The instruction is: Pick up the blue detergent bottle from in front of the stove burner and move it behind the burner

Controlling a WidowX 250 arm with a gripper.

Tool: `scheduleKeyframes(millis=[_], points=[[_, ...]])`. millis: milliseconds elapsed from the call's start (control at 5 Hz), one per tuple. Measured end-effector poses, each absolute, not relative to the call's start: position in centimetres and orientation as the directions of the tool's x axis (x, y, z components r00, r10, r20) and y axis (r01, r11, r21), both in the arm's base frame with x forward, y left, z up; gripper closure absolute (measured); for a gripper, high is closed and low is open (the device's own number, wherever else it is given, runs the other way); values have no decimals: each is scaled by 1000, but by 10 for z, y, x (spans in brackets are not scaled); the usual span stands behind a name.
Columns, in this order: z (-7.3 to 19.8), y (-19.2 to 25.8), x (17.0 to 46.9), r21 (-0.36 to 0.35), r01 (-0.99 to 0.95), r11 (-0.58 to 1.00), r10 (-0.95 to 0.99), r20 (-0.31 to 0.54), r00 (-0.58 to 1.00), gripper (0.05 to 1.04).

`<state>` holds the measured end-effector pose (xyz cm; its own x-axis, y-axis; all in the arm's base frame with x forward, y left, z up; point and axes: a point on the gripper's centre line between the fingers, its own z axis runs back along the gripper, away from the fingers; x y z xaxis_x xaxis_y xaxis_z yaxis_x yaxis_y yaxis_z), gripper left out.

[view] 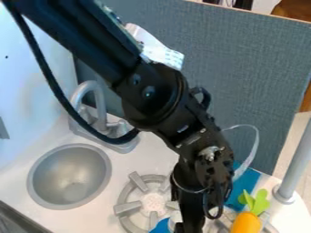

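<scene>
A bright blue object [160,226], smooth-looking and partly hidden, lies by the stove burner [127,208], beside the low black gripper [193,225]. Close-in positioning seems in hand; the next move calls for care around the burner. I can't tell whether the claw is wide, narrow or loaded. Across from the blue object is an orange toy carrot [246,223].

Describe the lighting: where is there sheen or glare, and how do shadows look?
Camera view: soft sheen in the sink basin, small glints on the black arm, a pale glow on the white wall; no hard-edged shadow stands out on the counter.
</scene>
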<state>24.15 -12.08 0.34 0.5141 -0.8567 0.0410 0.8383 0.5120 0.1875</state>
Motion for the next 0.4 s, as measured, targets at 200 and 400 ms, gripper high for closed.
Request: scheduleKeyframes(millis=[200, 400], points=[[-5, -121, 243, 181, 841, 510, -857, 24, 514, 75], [-15, -121, 244, 169, 849, 501, -861, -3, 508, 105]])
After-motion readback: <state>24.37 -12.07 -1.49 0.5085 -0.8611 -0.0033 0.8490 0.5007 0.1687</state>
